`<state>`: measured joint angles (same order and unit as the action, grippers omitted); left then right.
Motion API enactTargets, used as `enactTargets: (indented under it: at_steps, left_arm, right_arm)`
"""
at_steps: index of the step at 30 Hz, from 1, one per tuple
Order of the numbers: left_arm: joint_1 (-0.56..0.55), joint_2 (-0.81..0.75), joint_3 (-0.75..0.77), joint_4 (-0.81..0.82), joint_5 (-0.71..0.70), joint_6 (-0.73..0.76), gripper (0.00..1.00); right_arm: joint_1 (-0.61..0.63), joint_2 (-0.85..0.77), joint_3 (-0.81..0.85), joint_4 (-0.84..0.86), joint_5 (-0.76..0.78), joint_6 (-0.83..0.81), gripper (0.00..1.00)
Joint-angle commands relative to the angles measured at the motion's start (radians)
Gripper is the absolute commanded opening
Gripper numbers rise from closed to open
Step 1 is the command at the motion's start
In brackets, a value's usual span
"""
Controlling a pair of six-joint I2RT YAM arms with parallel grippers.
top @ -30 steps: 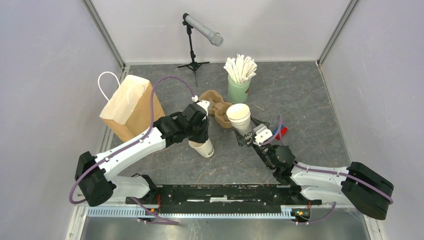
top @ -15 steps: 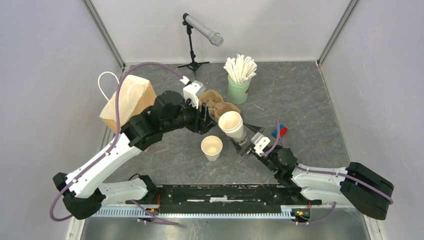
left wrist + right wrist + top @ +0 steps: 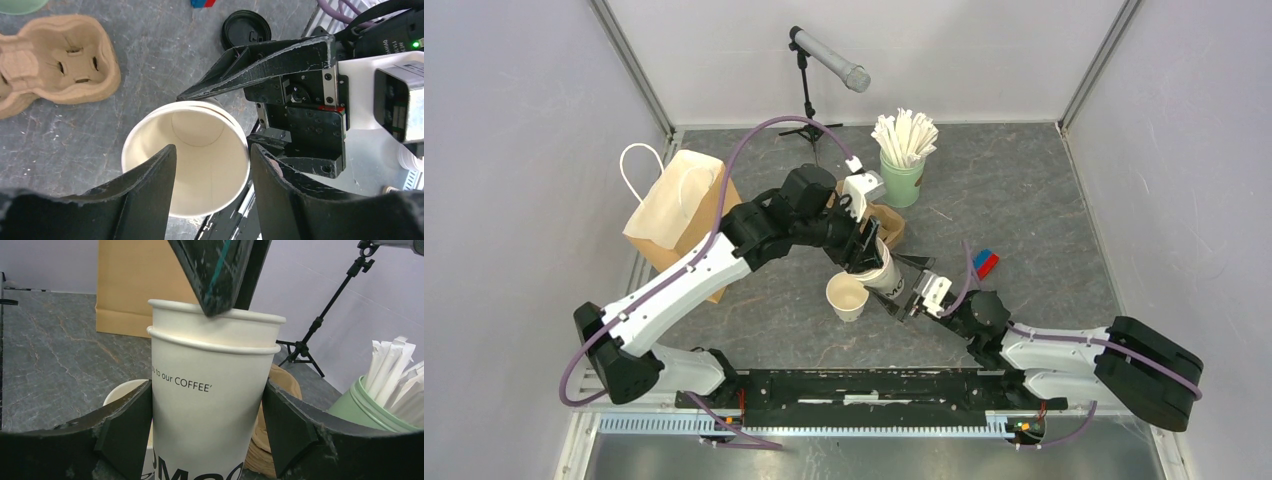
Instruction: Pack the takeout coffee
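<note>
No cup with a black lid shows in any view. My right gripper [image 3: 894, 285] is shut on a stack of lidless white cups [image 3: 886, 275] with dark print, its fingers pressed on both sides [image 3: 210, 390]. My left gripper [image 3: 861, 258] is open right above the stack's top cup [image 3: 195, 130], with one finger over its mouth and the other outside the rim. A single lidless white cup [image 3: 847, 296] stands upright beside the stack. A loose black lid [image 3: 246, 29] lies on the table.
A brown paper bag [image 3: 679, 210] stands at the left. A cardboard cup carrier [image 3: 55, 55] lies behind the cups. A green cup of white wrapped sticks [image 3: 902, 160], a microphone stand [image 3: 809, 100] and a red and blue block [image 3: 986, 263] are farther off.
My left gripper let go of the single cup, which now stands upright, and swung right over the stack. My right gripper moved the stack left, toward the single cup.
</note>
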<state>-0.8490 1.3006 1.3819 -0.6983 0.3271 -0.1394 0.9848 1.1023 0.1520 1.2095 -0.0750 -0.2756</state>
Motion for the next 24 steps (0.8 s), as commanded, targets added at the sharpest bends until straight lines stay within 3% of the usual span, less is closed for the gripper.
enactTargets:
  at_steps: [1,14,21,24]
  left_arm:
    - [-0.004,0.028,0.024,-0.005,0.056,0.063,0.60]
    - [-0.004,0.053,-0.031,-0.004,0.099,0.064,0.52]
    - [-0.004,0.042,-0.029,-0.004,0.057,0.072,0.24]
    - [-0.003,0.030,-0.030,-0.007,-0.007,0.080,0.18]
  right_arm:
    - [0.004,0.016,0.047,0.033,-0.024,0.013,0.77]
    - [0.004,0.055,0.084,0.004,0.018,0.030,0.76]
    - [0.003,0.056,0.089,-0.007,0.025,0.038,0.77]
    - [0.004,0.049,0.091,-0.026,0.054,0.051,0.85]
